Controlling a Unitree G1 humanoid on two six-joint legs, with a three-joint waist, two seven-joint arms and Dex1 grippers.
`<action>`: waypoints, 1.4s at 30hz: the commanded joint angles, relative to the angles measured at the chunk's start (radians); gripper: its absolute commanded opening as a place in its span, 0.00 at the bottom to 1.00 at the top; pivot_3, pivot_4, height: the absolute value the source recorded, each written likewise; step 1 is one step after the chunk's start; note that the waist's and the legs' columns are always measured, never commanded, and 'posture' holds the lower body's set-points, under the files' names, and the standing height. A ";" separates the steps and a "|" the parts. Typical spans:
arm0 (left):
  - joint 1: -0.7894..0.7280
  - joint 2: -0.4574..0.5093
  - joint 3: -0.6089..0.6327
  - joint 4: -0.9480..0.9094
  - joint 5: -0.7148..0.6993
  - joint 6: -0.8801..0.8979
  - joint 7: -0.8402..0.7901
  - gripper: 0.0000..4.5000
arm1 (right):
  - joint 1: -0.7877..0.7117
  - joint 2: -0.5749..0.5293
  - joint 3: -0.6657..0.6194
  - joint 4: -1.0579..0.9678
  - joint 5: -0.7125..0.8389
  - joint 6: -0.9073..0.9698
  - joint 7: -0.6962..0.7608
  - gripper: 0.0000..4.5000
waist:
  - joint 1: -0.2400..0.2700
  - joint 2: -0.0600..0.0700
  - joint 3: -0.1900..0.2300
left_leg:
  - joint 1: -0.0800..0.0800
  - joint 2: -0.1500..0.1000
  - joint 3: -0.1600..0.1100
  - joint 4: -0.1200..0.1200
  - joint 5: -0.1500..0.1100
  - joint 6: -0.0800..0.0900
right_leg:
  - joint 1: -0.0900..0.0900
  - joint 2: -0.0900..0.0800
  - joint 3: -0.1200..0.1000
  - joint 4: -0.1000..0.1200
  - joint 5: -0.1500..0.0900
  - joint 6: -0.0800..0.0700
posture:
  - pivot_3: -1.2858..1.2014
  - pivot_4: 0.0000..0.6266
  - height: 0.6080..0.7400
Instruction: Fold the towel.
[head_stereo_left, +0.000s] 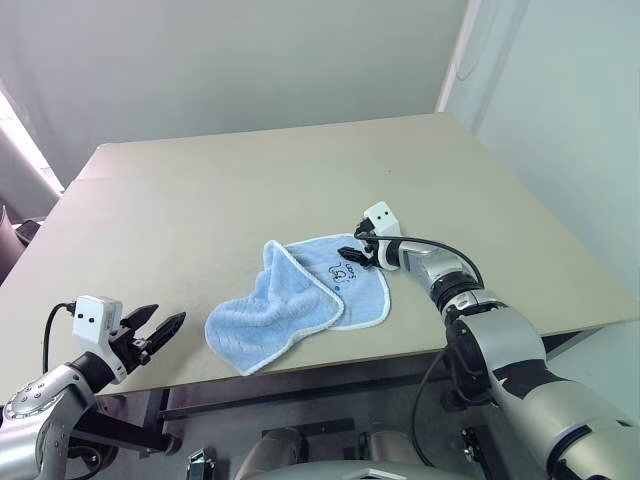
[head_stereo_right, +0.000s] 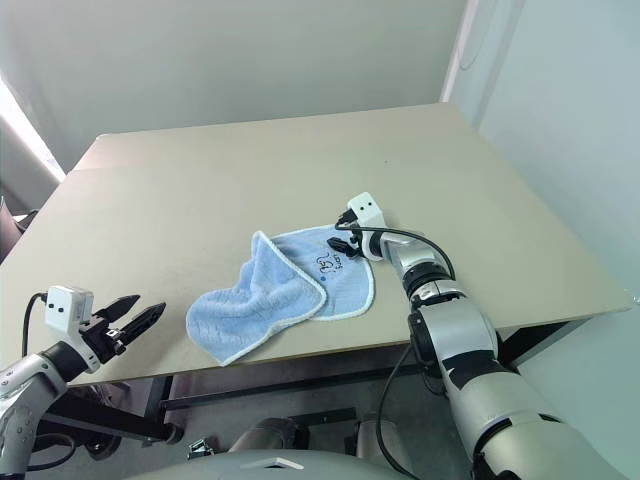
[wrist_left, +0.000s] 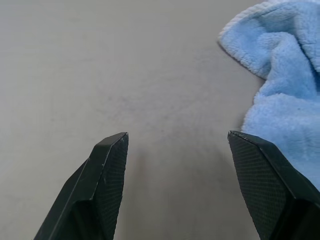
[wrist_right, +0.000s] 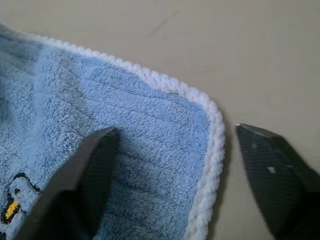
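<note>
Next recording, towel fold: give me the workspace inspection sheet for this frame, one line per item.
Surface: beige table, bare apart from the towel.
Job's things: light blue towel near the front edge, crumpled and partly doubled over, printed corner lying flat.
Clutter: nothing seen.
Grippers: right gripper open, straddling the towel's white-trimmed corner, one finger on the cloth, the other over the table; left gripper open, at the table's front edge beside the towel, holding nothing.
Cables: black cable along the right wrist; another at the left wrist.
Surroundings: pale wall behind the table.
</note>
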 joint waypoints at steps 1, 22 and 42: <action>-0.001 0.006 0.017 -0.043 -0.010 -0.016 0.005 0.75 | -0.033 0.023 -0.004 0.011 -0.015 0.002 -0.008 0.54 | -0.001 0.000 0.000 | 0.000 0.001 0.000 0.000 0.000 0.000 | 0.000 0.001 0.000 0.000 0.000 -0.001 | 0.52 0.00 1.00; -0.198 0.050 -0.407 -0.391 0.014 0.129 0.059 0.75 | -0.076 0.044 -0.048 -0.001 -0.009 0.009 -0.094 0.01 | -0.002 0.001 0.001 | 0.000 0.008 0.002 0.000 0.001 -0.005 | -0.001 0.008 0.001 0.000 0.003 -0.005 | 0.52 0.00 1.00; -0.576 -0.181 -0.839 0.019 0.282 0.183 0.019 0.75 | -0.091 0.058 -0.087 -0.018 0.012 0.023 -0.136 0.01 | -0.003 0.001 0.000 | -0.001 0.008 0.002 0.000 0.002 -0.006 | -0.002 0.009 0.001 0.000 0.006 -0.001 | 0.52 0.00 1.00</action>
